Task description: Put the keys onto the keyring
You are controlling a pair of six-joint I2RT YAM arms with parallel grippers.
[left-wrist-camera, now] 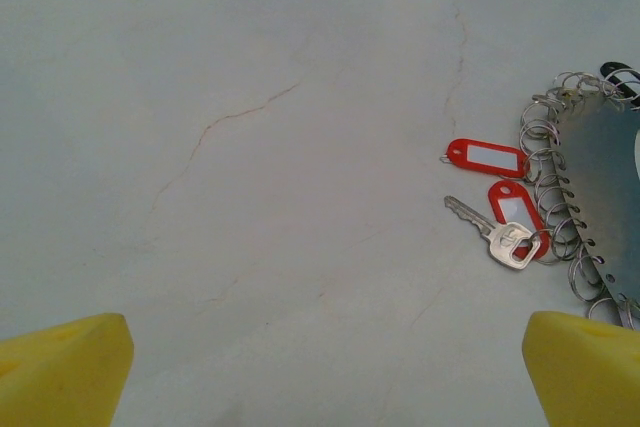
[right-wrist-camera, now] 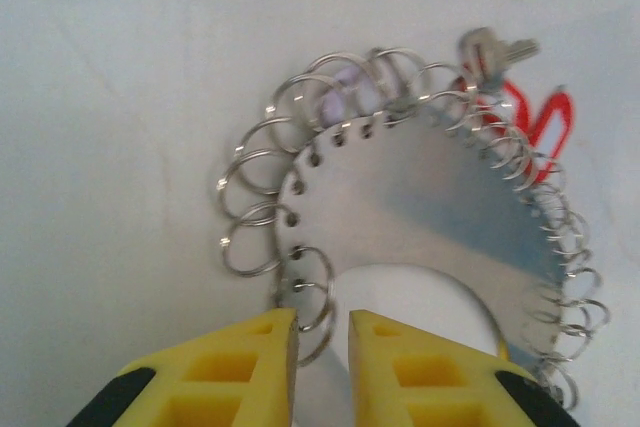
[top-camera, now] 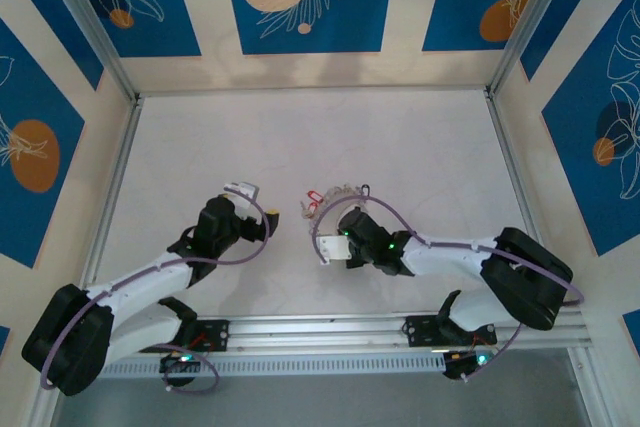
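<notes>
Right claw point(right-wrist-camera: 322, 335) is clenched on the keyring point(right-wrist-camera: 430, 207): yellow fingers point(right-wrist-camera: 262, 352) nearly together, one outside the rim and one in the centre hole, pinching the band of metal between. One small split ring sits in the gap too. Contact looks firm but the fingertips cover the exact touch point, so not 100% on that

Keyring is a flat silvery disc with a big round centre hole and a row of small holes along the edge. Most holes carry a thin wire split ring, so the rim is fringed all round. It lies flat on the table point(left-wrist-camera: 250, 97), just ahead of the right claw and roughly mid-table between the two arms in the top view

Left claw point(left-wrist-camera: 325, 352) is released, yellow tips wide apart at the bottom corners of its wrist view, nothing between them but bare table. It hangs just left of the keyring, not touching it

Keys: one silver key point(left-wrist-camera: 492, 231) lies flat on the table at the disc's edge, bow touching the fringe rings, blade pointing away from the disc. A red tag point(left-wrist-camera: 513, 203) lies against the key's bow, a second red tag point(left-wrist-camera: 487, 157) just beyond it, also at the fringe. A black tag point(left-wrist-camera: 618, 72) sits at the far side of the disc, mostly cut off by the frame edge
</notes>
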